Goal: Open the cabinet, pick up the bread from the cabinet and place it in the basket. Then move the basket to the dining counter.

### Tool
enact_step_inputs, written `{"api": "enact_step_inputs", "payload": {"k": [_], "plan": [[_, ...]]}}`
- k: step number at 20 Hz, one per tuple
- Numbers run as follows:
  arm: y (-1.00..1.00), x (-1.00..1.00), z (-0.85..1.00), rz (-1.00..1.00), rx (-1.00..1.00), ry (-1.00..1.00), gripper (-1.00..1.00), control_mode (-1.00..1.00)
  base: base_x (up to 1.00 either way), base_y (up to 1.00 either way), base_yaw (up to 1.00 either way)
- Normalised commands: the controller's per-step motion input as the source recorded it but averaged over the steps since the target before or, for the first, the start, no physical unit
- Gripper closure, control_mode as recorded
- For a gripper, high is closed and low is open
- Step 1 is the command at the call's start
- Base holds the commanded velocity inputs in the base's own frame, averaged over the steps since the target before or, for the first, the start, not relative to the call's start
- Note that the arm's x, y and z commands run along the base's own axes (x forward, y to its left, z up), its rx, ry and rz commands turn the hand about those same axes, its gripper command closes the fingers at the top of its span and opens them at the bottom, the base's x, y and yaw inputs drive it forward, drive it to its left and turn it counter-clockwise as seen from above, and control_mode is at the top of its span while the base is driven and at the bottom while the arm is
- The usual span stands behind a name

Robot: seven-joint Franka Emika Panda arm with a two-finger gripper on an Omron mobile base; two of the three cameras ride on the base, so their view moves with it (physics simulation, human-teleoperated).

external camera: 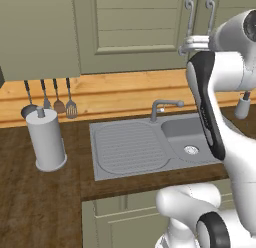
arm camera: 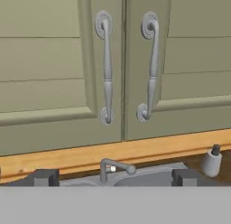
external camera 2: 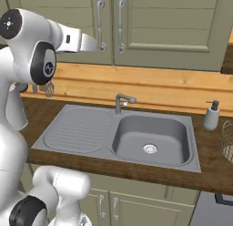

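We see the cabinet [arm camera: 122, 65] on the wall above the sink [external camera 2: 123, 136], with both doors shut. Its two long curved handles [arm camera: 107, 67] stand upright side by side at the seam between the doors. The gripper [arm camera: 113, 178] faces these handles from a short way off and touches neither. Its fingers [arm camera: 44, 177] stand wide apart and hold nothing. In the right base view the hand reaches toward the left handle. A tap [external camera 2: 122, 102] rises behind the sink basin. A soap dispenser [external camera 2: 211, 115] stands on the bench [external camera 2: 214, 168] to the right of the sink. The wire basket [external camera 2: 227, 141] sits on the bench at the right edge of the right base view, near the dispenser.
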Motion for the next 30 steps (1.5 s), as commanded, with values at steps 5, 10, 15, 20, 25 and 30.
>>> {"api": "enact_step_inputs", "payload": {"k": [5, 10, 15, 20, 25, 30], "plan": [[-0.39, 0.13, 0.21, -0.02, 0.12, 0.0, -1.0, -1.0, 0.0, 0.0, 0.0], [-0.16, 0.39, 0.01, 0.13, 0.19, 0.01, -1.0, -1.0, 0.0, 0.0, 0.0], [0.34, 0.36, 0.0, 0.06, 0.07, 0.09, -1.0, -1.0, 0.0, 0.0, 0.0], [-0.03, 0.63, 0.0, 0.09, -0.08, 0.01, -1.0, -1.0, 0.0, 0.0, 0.0], [-0.17, 0.68, -0.08, 0.0, -0.11, 0.02, -1.0, -1.0, 0.0, 0.0, 0.0], [-0.05, 0.52, -0.03, 0.0, -0.14, 0.02, -1.0, -1.0, 0.0, 0.0, 0.0]]}}
